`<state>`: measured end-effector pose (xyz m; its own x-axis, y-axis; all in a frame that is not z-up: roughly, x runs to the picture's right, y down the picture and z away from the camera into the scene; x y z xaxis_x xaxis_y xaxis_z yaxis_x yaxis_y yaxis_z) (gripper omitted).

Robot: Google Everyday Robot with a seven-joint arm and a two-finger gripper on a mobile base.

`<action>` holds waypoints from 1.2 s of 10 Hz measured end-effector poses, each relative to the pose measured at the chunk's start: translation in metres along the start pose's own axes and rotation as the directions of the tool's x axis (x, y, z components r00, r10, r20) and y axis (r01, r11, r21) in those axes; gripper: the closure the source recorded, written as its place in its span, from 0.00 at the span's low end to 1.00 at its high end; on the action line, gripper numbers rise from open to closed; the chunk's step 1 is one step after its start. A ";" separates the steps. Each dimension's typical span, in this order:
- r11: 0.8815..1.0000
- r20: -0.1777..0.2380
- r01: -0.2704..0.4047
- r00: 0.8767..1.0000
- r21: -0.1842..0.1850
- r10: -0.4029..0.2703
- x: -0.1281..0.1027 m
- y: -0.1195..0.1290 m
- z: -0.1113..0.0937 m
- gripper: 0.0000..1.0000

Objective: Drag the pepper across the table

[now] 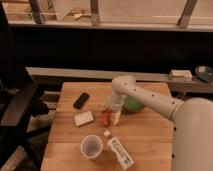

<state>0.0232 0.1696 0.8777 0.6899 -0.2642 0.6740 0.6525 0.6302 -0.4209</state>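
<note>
The small red-orange pepper (pixel 105 118) lies near the middle of the light-brown wooden table (pixel 150 140). My gripper (pixel 113 114) hangs from the white arm that reaches in from the right. It is low over the table, right beside the pepper on its right side and seems to touch it. The gripper's body hides part of the space between the pepper and the green bowl (pixel 135 105).
A black phone (pixel 81 100) lies at the back left. A pale sponge-like block (pixel 83 118) sits left of the pepper. A white cup (pixel 91 146) and a lying white bottle with a label (pixel 119 150) are at the front. A dark chair (pixel 17 107) stands left of the table.
</note>
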 end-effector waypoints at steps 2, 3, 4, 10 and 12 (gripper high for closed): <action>1.000 0.008 0.016 1.000 -0.027 -0.016 -0.003 0.001 0.002 0.59; 0.999 0.002 0.023 1.000 -0.039 -0.023 -0.004 0.003 0.000 0.71; 0.999 -0.006 0.025 1.000 -0.045 -0.026 -0.004 0.004 -0.002 0.79; 0.992 -0.031 -0.110 0.994 -0.059 0.108 -0.006 0.055 -0.022 1.00; 0.982 -0.021 -0.182 0.983 -0.056 0.181 -0.001 0.079 -0.022 1.00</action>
<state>0.0806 0.2041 0.8303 0.8030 -0.1611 0.5738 0.5327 0.6257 -0.5699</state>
